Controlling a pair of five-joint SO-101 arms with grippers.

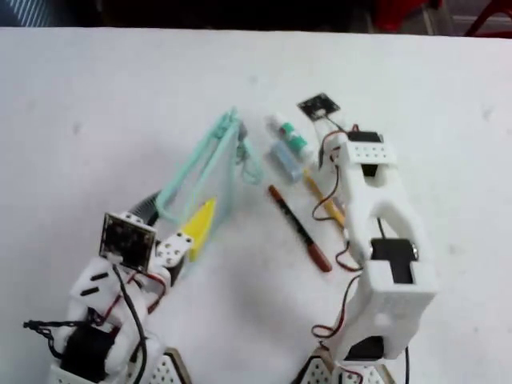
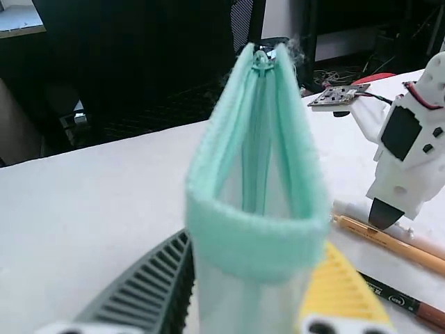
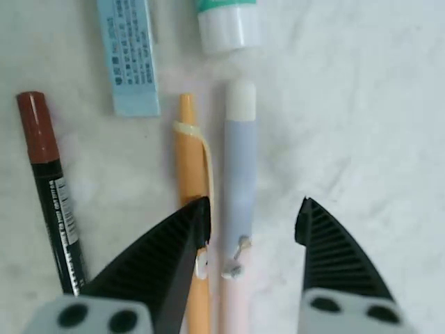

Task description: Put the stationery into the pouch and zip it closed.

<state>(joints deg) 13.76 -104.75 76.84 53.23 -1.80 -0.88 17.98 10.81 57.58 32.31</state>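
Observation:
The mint-green pouch [image 1: 204, 172] stands on its edge with its zip closed, and my left gripper [image 2: 254, 247] is shut on its near end between a grey finger [image 2: 149, 289] and a yellow finger [image 2: 341, 292]. To its right lie a brown marker [image 1: 300, 228], an orange pen [image 3: 189, 160], a pale blue-and-pink pen [image 3: 240, 167], a blue eraser [image 3: 131, 52] and a green-and-white tube [image 3: 226, 21]. My right gripper [image 3: 254, 209] hangs open just above the table, one finger on each side of the pale pen. It holds nothing.
The white table [image 1: 96, 104] runs wide to the left and behind the pouch. The right arm's body [image 1: 384, 256] sits near the front edge, right of the marker. Dark floor and furniture lie beyond the far table edge.

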